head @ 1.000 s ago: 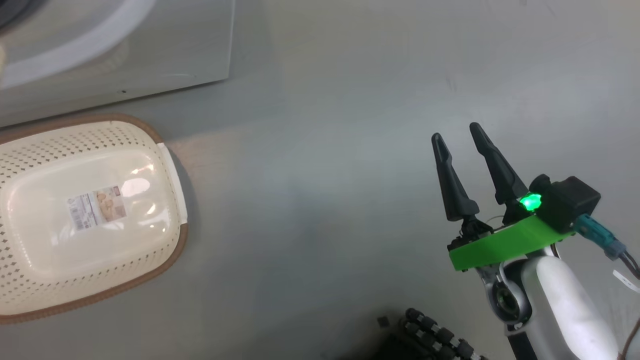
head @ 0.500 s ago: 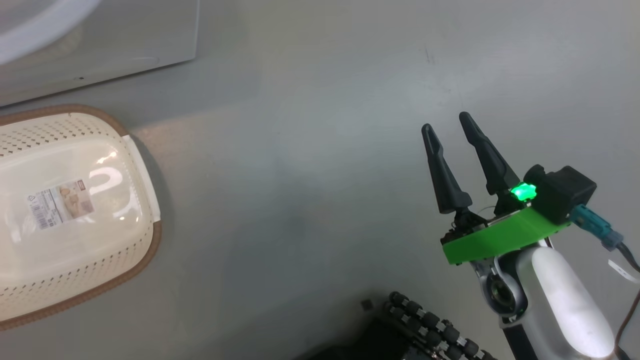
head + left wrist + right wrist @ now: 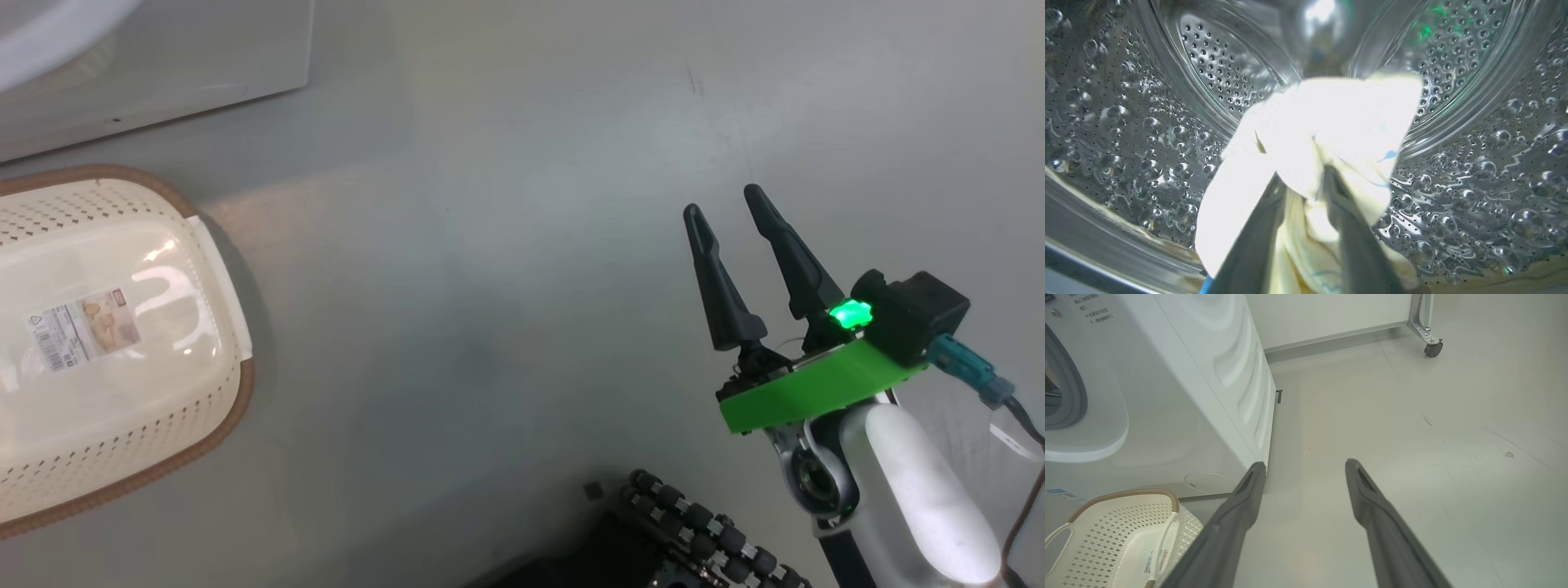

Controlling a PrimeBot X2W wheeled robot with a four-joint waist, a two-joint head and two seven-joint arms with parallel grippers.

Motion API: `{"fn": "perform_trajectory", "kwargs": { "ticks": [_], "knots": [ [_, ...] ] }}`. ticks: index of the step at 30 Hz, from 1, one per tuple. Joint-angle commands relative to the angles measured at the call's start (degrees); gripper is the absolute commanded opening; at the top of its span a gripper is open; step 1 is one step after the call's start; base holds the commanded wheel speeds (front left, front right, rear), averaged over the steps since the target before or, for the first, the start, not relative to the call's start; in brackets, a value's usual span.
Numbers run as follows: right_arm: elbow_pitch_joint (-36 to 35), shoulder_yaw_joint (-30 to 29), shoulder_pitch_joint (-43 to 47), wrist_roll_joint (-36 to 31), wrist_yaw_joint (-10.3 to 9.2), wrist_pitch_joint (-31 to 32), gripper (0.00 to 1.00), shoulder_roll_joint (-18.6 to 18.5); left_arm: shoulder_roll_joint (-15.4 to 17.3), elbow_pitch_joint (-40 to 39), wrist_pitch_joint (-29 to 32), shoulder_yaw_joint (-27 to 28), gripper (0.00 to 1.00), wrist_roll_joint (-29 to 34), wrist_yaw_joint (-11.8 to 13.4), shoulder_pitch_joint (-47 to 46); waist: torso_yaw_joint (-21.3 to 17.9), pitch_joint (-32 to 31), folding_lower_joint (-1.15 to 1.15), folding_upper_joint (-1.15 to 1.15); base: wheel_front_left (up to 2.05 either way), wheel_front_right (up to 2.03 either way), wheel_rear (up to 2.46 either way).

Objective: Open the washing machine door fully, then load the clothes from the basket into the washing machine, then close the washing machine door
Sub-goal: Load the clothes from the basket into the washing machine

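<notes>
Inside the washing machine's steel perforated drum point(image 3: 1474, 134), in the left wrist view, my left gripper point(image 3: 1303, 176) is opening on the cream-yellow clothes point(image 3: 1331, 122); the fabric bunches between the two fingers and hangs in front of them. The basket point(image 3: 237, 392) stands on the floor at the left of the head view, its bottom label showing and nothing in it. It also appears in the right wrist view as the basket point(image 3: 1118, 535). My right gripper point(image 3: 722, 202) hovers open over bare floor, far right of the basket. The washing machine point(image 3: 1200, 388) stands behind the basket. Its door opening is partly in view.
The white lower front of the washer point(image 3: 163, 73) borders the top left of the head view. A frame leg on a castor point(image 3: 1432, 349) stands by the far wall. My base's black roller wheel point(image 3: 702, 531) shows at the bottom. Grey floor lies open to the right.
The head camera has swung, so basket and washer sit further left in the picture. The right gripper stays open and holds its place.
</notes>
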Motion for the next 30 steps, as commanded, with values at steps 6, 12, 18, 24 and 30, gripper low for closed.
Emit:
{"fn": "perform_trajectory", "kwargs": {
  "ticks": [6,12,18,24,30],
  "knots": [
    [-1.5,0.7,-0.3,0.7,0.21,-0.7,1.0,-0.5,1.9,1.0,1.3,-0.1,1.0,-0.3,-0.5,-3.5,0.2,0.4,0.0,0.0,0.0,0.0,0.0],
    [-1.3,0.4,-0.6,0.7,0.21,-0.7,1.0,-0.5,1.4,1.8,1.7,-0.8,1.0,-0.4,-0.2,-3.5,0.7,0.3,0.0,0.0,0.0,0.0,0.0],
    [-1.3,-0.2,-0.8,0.2,0.21,-0.7,1.0,-0.5,-0.1,1.4,0.3,-1.0,1.0,-1.5,-0.3,-1.1,2.0,-0.4,0.0,0.0,0.0,0.0,0.0],
    [-1.4,-1.2,-0.6,-0.8,0.21,-0.7,1.0,-0.5,-1.2,-0.1,-1.7,-1.3,1.0,-2.0,0.9,3.2,3.6,-1.7,0.0,0.0,0.0,0.0,0.0],
    [-1.6,-2.1,-0.4,-1.7,0.21,-0.7,1.0,-0.5,-2.0,-3.3,-3.8,-1.3,1.0,-2.5,2.8,9.3,5.0,-3.5,0.0,0.0,0.0,0.0,0.0]
  ]
}}
